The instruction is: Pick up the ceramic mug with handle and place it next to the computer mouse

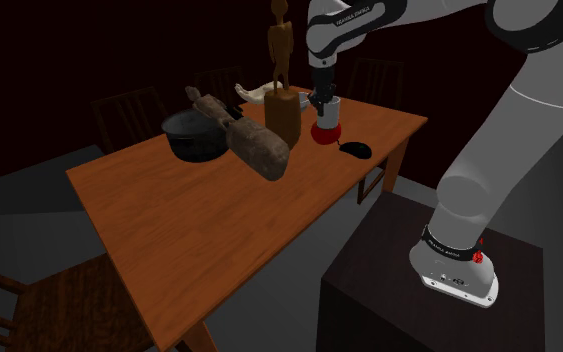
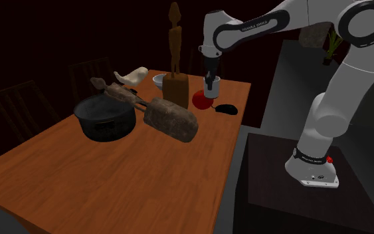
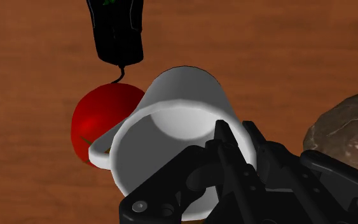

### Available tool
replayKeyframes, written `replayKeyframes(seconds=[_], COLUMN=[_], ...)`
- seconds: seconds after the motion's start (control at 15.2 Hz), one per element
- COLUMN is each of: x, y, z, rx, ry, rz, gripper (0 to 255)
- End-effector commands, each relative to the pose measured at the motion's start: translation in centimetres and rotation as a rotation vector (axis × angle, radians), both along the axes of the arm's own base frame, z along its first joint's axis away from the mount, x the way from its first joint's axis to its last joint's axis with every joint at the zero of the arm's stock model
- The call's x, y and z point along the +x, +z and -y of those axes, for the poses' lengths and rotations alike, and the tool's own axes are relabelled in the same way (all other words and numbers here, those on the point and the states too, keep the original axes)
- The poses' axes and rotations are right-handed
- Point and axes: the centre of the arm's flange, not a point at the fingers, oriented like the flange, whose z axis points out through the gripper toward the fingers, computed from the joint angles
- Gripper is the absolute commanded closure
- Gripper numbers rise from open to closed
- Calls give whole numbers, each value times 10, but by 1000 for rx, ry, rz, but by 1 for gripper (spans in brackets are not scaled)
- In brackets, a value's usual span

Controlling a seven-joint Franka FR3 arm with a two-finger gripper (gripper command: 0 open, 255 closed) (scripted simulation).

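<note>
A white mug with a handle is clasped by its rim in my black gripper, which is shut on it. The mug hangs tilted a little above the wooden table, over a red apple. The black computer mouse lies on the table just beside the apple, toward the shoulder view's right. In the second exterior view the mug is under the gripper, just above the apple. Seen from the wrist, the mouse lies beyond the apple.
A black pot, a rough brown loaf-like lump, a tall wooden figure and a pale bowl crowd the table's far half. Chairs stand around it. The near half of the tabletop is bare wood.
</note>
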Motion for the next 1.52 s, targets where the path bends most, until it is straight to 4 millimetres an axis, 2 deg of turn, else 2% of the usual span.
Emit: replayKeyframes(seconds=[0.0, 1.45], x=[-1, -1], y=[-10, -127], z=[0, 0], rx=[0, 0], ry=[0, 0], rz=[1, 1], gripper=[255, 255])
